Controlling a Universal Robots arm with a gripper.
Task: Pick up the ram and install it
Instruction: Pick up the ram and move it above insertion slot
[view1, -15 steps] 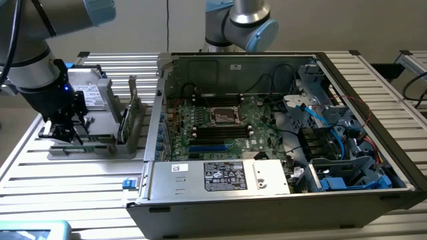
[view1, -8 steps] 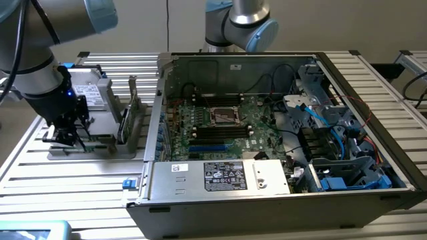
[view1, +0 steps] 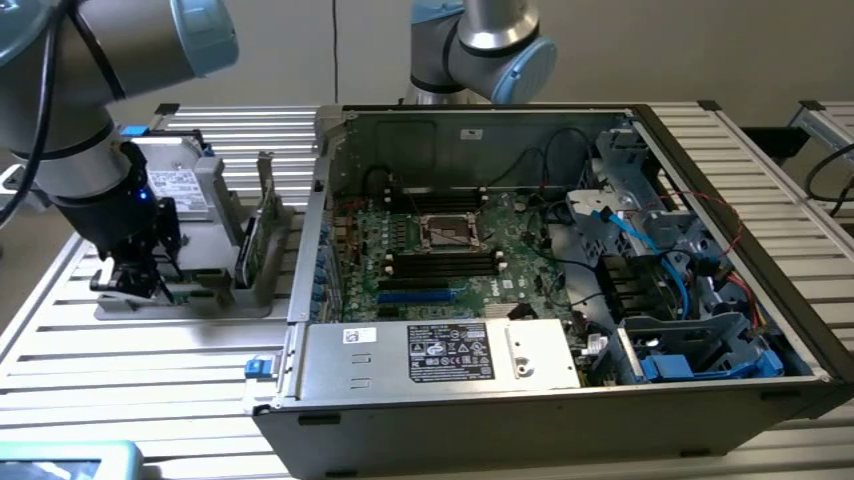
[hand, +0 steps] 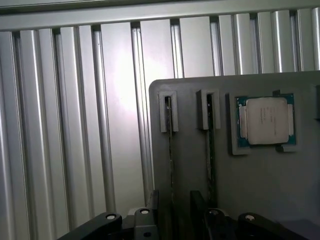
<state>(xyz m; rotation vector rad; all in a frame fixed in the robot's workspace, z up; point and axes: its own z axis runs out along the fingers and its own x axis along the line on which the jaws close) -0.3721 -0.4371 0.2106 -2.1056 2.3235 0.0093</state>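
Early stage: gripper (view1: 134, 285) at the exterior view's left, jaws open astride the ram (hand: 171, 150), which stands on edge in the grey holder (hand: 265, 190). We judge it ungripped; installation remains.

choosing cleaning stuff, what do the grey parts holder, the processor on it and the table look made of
parts holder: matte grey with smooth moulded slots, probably plastic.
processor: dull silver lid that looks like metal, on a green board.
table: ribbed with a bright sheen, likely aluminium profile.
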